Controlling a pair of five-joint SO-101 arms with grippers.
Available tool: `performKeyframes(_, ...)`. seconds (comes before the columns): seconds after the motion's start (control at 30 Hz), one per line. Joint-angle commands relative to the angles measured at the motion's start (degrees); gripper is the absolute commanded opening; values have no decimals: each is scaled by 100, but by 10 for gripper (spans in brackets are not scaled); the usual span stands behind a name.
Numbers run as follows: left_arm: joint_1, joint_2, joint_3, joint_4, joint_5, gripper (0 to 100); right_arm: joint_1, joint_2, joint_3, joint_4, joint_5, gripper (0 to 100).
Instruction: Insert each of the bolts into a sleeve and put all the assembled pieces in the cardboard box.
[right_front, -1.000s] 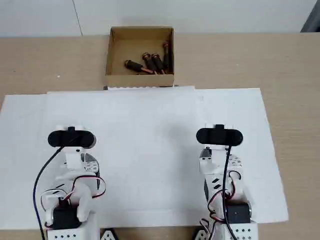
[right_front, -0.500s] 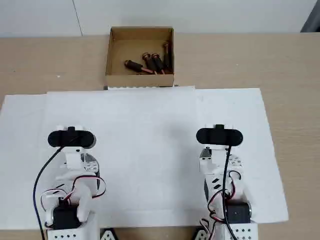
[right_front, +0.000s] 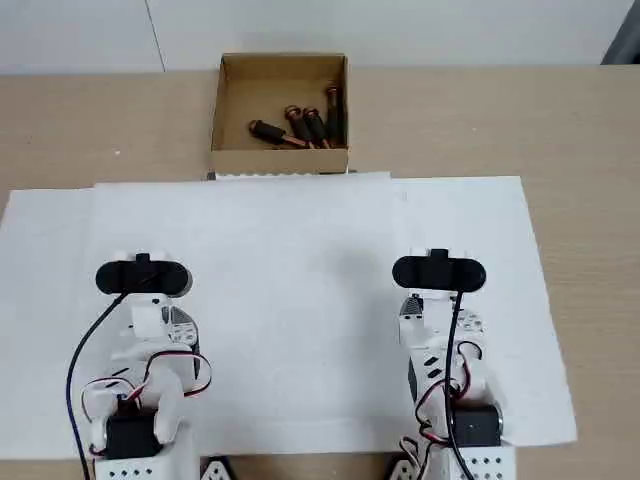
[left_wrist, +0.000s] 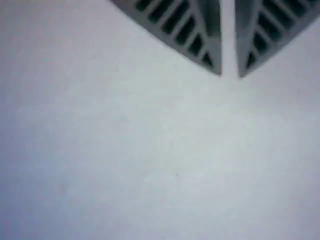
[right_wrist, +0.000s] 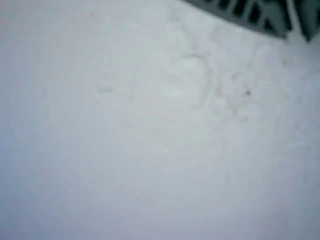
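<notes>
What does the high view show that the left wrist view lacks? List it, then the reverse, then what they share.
High view adds: the cardboard box at the far side of the wooden table, assembled pieces lying inside it, and two arms at the near edge.
Left wrist view adds: the left end effector close up, its ribbed fingers closed to a slim slit above the sheet.
Both share: the white paper sheet.
</notes>
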Motion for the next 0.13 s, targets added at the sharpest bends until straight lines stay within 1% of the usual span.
performKeyframes(0.0, -18, -62, -13, -9, 18, 6, 31, -84, 88, 4, 0, 4)
performKeyframes(0.1, -18, -62, -13, -9, 18, 6, 31, -84, 88, 4, 0, 4)
